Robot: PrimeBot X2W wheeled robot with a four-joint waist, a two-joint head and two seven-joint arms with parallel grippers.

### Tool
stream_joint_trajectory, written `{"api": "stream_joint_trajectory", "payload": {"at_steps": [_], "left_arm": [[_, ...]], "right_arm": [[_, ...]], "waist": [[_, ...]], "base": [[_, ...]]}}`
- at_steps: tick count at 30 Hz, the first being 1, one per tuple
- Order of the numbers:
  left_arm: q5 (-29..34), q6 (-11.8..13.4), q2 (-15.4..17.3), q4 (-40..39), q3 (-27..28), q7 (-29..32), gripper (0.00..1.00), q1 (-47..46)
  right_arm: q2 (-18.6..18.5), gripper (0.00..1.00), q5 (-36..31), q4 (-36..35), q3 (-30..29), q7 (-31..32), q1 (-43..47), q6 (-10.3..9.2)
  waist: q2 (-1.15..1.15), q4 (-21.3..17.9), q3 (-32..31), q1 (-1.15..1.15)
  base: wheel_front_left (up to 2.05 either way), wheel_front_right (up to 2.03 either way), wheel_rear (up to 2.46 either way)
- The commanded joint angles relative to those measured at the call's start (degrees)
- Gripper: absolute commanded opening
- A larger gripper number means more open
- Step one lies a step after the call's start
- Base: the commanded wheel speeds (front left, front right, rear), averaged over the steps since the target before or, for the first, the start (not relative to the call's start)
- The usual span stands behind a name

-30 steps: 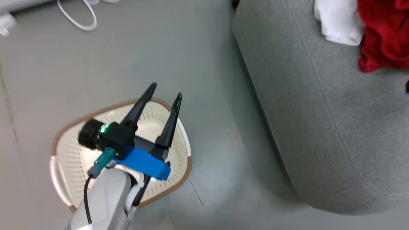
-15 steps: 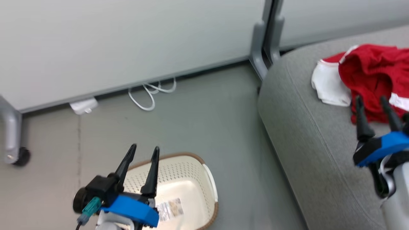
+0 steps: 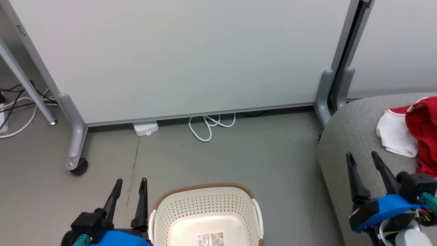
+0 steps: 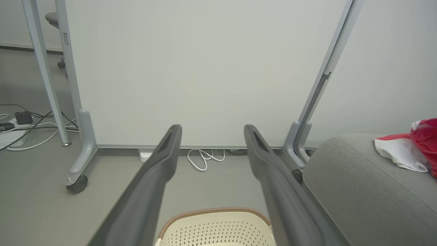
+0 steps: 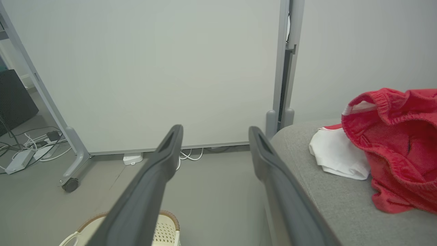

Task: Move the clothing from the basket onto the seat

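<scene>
- Our left gripper (image 3: 131, 181) and right gripper (image 3: 361, 156) both have their jaws spread wide, and neither holds anything.
- The clothing (image 3: 423, 136) lies bunched on the seat (image 3: 344, 136). The basket (image 3: 205, 187) on the floor (image 3: 239, 160) shows a bare bottom where we can see it.
- Our right gripper hovers near the clothing, so a careless sweep could snag it and drag it off the seat.
- The basket's near end is cut off, so we might miss a leftover piece.
</scene>
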Motion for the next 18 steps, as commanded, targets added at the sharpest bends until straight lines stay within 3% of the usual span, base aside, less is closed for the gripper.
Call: {"api": "stream_joint_trajectory", "payload": {"at_steps": [1, 18], "left_arm": [[0.5, 0.0, 0.0, 0.1, 0.5, -0.1, 1.00, 0.6], [-0.1, 0.0, -0.3, 1.0, 1.4, -0.1, 1.00, 1.3]], "right_arm": [[0.7, 1.00, -0.4, -1.1, -0.1, 0.4, 1.5, 0.02], [3.2, 1.00, -0.8, -4.8, -0.2, 1.9, 4.4, 0.03]], "waist": [[-0.01, 0.8, -0.4, 0.02], [-0.01, 1.0, -0.3, 0.02]], "base": [[0.00, 0.00, 0.00], [0.00, 0.00, 0.00]]}}
